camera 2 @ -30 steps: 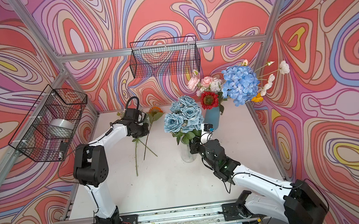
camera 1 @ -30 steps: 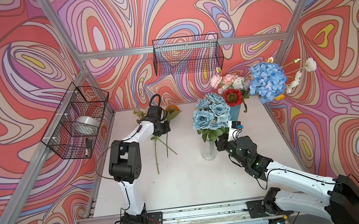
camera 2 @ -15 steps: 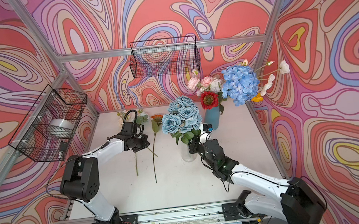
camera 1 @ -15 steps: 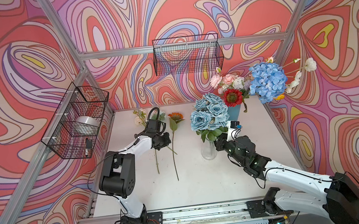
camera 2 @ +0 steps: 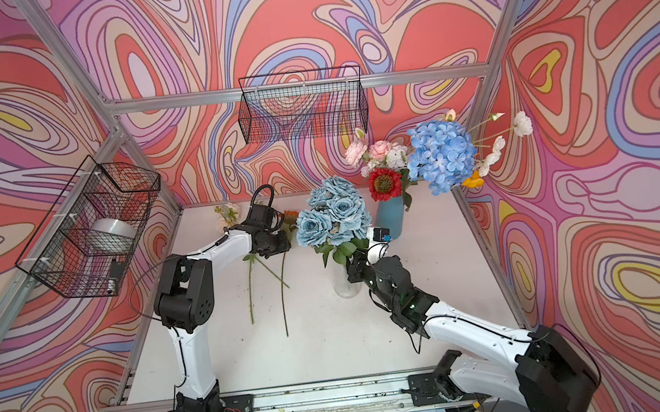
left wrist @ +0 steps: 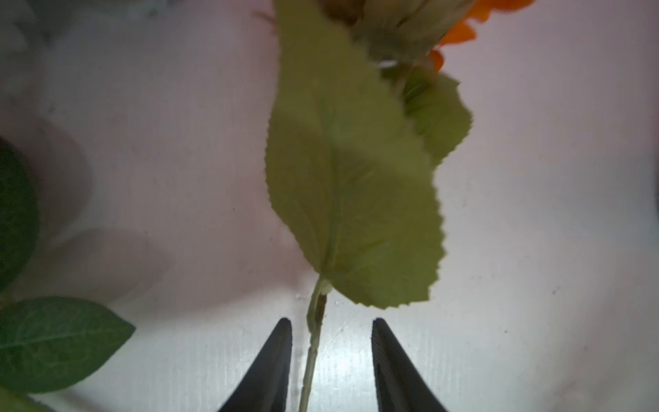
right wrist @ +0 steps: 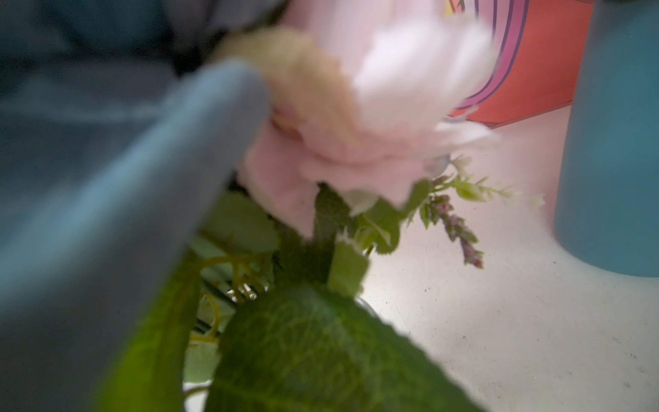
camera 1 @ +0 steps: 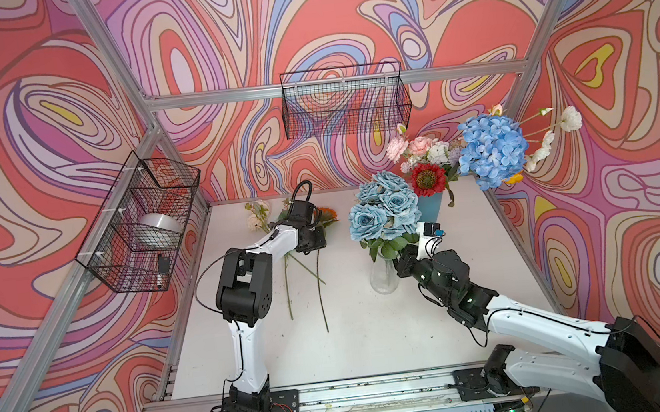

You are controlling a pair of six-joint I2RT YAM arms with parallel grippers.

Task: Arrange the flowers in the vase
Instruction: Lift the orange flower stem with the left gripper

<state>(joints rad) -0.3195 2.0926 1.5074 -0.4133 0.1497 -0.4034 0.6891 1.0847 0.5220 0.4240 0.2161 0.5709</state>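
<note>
A clear glass vase holds dusty-blue roses. My right gripper is at the vase neck among the leaves, its jaws hidden. In the right wrist view a green leaf covers the jaws, and a pink peony is close ahead. An orange sunflower lies on the table. My left gripper stands open over its stem, which runs between the fingers, close to one and well clear of the other. A cream flower lies beside it.
A blue vase at the back right holds a red sunflower, pink blooms and a big blue hydrangea. Wire baskets hang on the left wall and back wall. A metal rail runs along the front.
My left gripper drew the orange sunflower toward the front of the table, then opened over its stem. The right arm has barely moved.
</note>
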